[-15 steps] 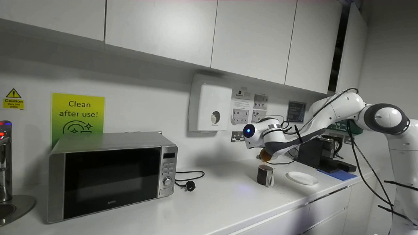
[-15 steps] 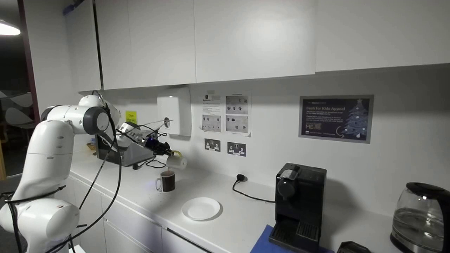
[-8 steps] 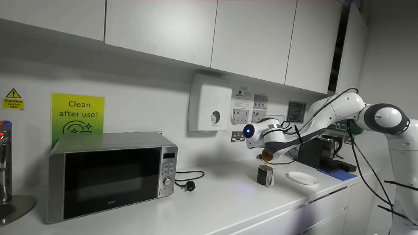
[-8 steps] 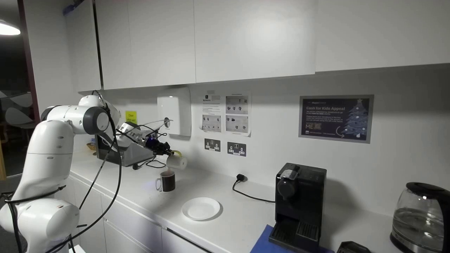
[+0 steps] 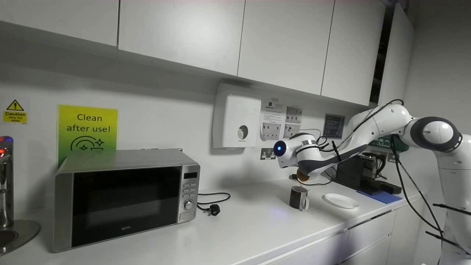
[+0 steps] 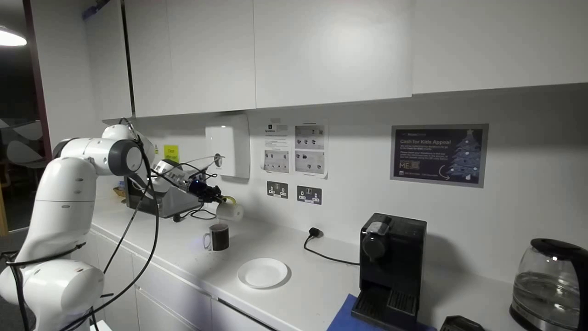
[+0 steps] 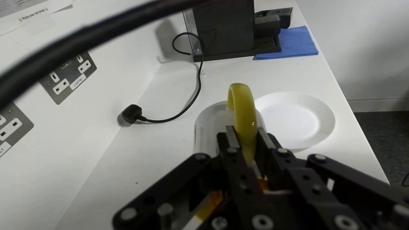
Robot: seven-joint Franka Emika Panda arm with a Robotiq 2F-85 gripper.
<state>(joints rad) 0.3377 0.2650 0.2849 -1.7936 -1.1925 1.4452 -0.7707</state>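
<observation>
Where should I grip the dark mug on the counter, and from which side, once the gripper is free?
I'd take the dark mug by its handle, coming from the front edge of the counter. The mug stands upright and the handle juts toward that edge, away from the wall. Pinch it from both sides, as the gripper now does the yellow handle.

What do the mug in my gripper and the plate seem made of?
Held mug: probably glazed ceramic, glossy, since its yellow handle catches small bright highlights. Plate: smooth and white with little shine; ceramic or plastic, the plain surface leaves it open.
</observation>
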